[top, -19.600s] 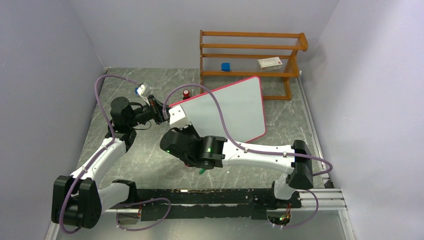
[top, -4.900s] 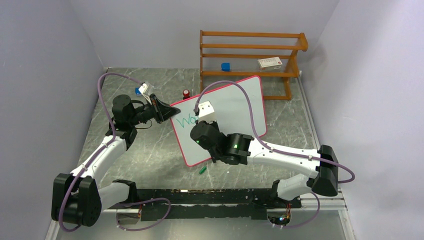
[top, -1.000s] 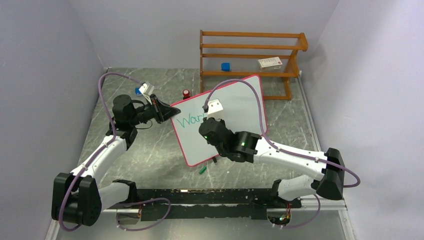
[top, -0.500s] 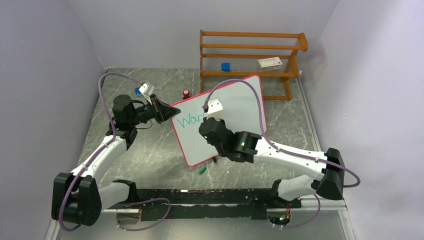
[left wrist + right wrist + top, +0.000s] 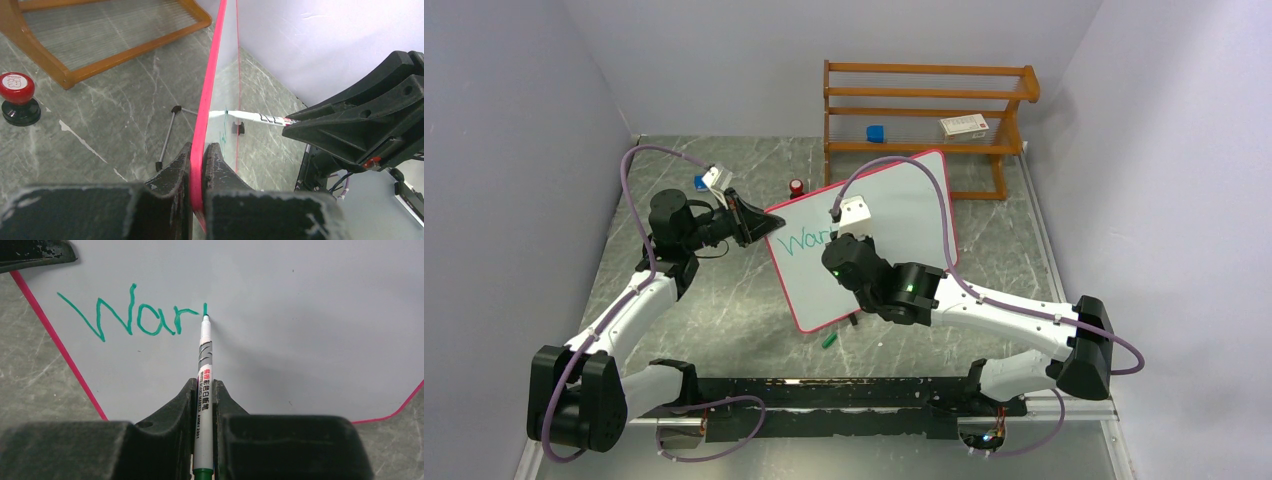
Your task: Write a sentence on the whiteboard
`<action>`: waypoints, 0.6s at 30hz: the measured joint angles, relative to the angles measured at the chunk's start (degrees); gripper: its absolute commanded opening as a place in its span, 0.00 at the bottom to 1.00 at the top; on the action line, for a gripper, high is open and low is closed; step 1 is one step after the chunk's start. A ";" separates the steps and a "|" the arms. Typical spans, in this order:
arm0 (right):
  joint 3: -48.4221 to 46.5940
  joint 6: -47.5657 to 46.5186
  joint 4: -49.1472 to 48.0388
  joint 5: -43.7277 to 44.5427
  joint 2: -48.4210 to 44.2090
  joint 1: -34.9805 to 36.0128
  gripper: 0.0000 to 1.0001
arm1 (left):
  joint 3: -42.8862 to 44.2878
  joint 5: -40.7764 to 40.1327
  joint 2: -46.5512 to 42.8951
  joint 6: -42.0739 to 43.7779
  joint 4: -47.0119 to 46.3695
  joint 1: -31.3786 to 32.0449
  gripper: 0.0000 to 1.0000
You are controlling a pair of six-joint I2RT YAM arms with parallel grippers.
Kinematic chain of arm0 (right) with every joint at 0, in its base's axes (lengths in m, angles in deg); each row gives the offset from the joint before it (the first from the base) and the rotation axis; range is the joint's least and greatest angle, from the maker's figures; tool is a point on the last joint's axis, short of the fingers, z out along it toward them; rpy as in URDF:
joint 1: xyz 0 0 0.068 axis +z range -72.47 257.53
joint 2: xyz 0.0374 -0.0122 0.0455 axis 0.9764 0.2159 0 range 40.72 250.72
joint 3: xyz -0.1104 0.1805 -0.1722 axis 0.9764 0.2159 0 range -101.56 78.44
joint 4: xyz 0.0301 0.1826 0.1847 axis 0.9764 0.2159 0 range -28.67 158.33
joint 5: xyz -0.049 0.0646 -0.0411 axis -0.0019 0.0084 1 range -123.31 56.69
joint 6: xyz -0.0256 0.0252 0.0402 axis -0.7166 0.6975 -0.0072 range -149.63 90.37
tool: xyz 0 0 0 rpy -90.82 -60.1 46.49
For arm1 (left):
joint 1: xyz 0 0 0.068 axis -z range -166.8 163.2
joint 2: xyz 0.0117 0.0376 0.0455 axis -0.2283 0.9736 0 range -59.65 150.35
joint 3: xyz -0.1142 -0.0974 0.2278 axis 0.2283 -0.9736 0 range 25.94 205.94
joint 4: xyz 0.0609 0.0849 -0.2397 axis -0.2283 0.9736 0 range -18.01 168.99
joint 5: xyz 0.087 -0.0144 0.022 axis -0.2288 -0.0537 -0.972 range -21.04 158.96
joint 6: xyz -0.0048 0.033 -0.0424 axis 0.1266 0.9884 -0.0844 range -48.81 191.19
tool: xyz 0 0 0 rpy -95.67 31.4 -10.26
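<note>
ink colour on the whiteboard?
Green, slightly teal. The writing on the whiteboard shows best in the right wrist view.

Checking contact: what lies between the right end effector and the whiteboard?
The marker the right end effector grips, tip on the whiteboard; right wrist view.

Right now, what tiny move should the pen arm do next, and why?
Probably drag the marker tip further down the whiteboard: after the green "War" only a short upright stroke is begun, the right gripper grips the marker, and the left gripper clamps the board's edge.
</note>
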 measured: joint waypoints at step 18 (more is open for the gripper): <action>0.00 -0.17 -0.83 1.01 -0.44 -1.38 0.00 | 0.13 0.02 0.09 0.02 0.11 0.00 0.05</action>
